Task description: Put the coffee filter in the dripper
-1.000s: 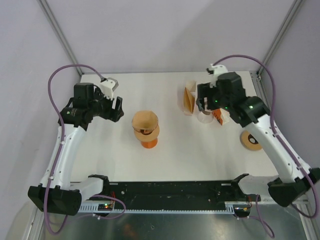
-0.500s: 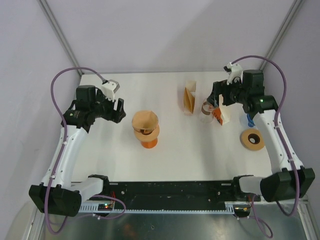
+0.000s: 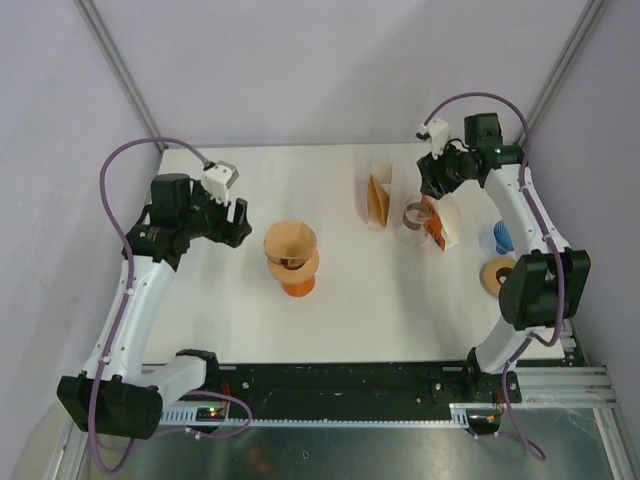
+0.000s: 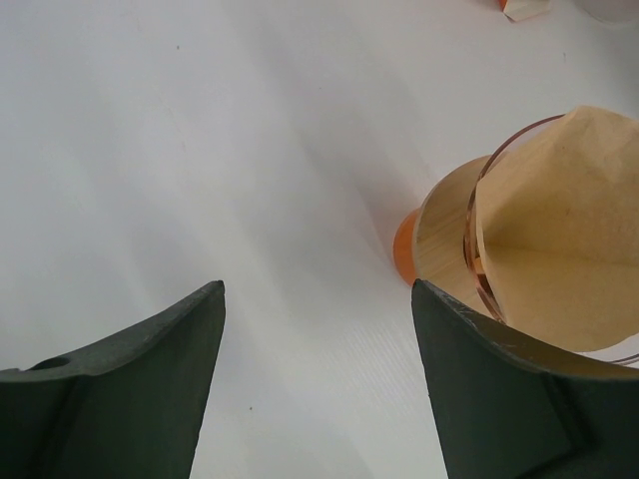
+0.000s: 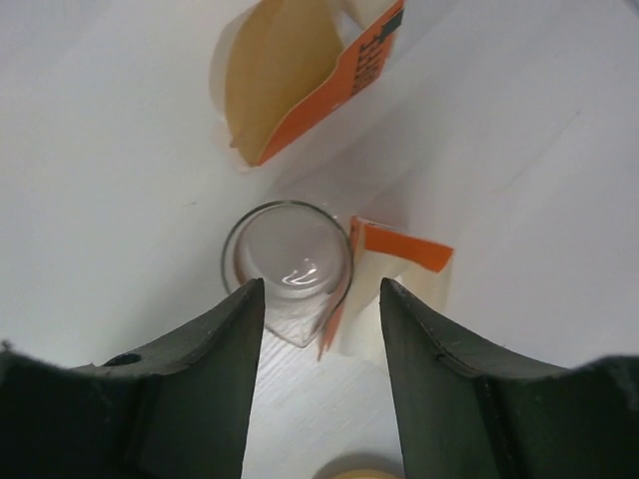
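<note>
The orange dripper [image 3: 294, 270] stands at the table's middle-left with a brown paper coffee filter [image 3: 290, 242] sitting open in its cone. My left gripper [image 3: 236, 220] is open and empty, just left of the dripper. In the left wrist view the filter [image 4: 569, 220] fills the dripper's rim [image 4: 477, 239], right of my open left gripper [image 4: 318, 299]. My right gripper [image 3: 432, 186] is closing and empty at the back right, above a glass [image 3: 414, 215]. In the right wrist view the right gripper [image 5: 321, 291] hangs over the glass [image 5: 288, 261].
An open filter pack [image 3: 378, 197] stands left of the glass and also shows in the right wrist view [image 5: 300, 80]. An orange-white box [image 3: 443, 224] stands right of it. A blue object [image 3: 502, 238] and a wooden ring [image 3: 495, 278] lie at the right edge.
My right arm has swung back and to the right, its gripper drawing away from the filter pack to above the glass. My left gripper has barely moved.
</note>
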`<state>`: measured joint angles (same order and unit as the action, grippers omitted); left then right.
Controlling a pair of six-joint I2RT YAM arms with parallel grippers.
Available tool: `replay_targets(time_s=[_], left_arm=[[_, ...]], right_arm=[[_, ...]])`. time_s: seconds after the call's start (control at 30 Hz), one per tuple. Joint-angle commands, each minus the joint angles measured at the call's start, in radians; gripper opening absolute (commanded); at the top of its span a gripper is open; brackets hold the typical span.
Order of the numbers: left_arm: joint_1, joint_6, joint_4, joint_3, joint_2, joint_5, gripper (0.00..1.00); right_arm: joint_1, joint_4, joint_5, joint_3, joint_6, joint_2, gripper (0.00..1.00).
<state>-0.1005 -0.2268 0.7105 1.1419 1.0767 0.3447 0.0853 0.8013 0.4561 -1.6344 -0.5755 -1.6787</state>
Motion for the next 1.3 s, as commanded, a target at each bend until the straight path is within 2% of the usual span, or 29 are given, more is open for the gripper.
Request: replay_targets(time_s=[0.0, 0.1, 0.17, 0.33, 0.67, 1.0, 1.27], left_arm=[[0.001, 0.004, -0.039, -0.004, -0.008, 0.005, 0.8], [0.002, 0.004, -0.039, -0.001, 0.002, -0.002, 0.8], [0.002, 0.004, -0.04, 0.001, 0.008, -0.006, 0.8], [0.004, 0.004, -0.039, 0.001, 0.017, -0.016, 0.8], [0.01, 0.004, -0.04, 0.008, 0.033, -0.02, 0.8], [0.01, 0.004, -0.039, 0.013, 0.039, -0.021, 0.8], [0.009, 0.003, -0.04, 0.012, 0.034, -0.016, 0.8]], right_arm=[[0.029, 0.056, -0.076, -0.075, -0.212, -0.055, 0.54], [0.057, 0.048, -0.146, -0.085, -0.305, -0.092, 0.58], [0.07, 0.061, -0.17, -0.11, -0.335, -0.127, 0.58], [0.082, 0.103, -0.17, -0.165, -0.371, -0.196, 0.56], [0.12, 0.092, -0.265, -0.154, -0.392, -0.267, 0.52], [0.166, 0.102, -0.266, -0.145, -0.396, -0.276, 0.37], [0.178, 0.135, -0.245, -0.112, -0.35, -0.253, 0.16]])
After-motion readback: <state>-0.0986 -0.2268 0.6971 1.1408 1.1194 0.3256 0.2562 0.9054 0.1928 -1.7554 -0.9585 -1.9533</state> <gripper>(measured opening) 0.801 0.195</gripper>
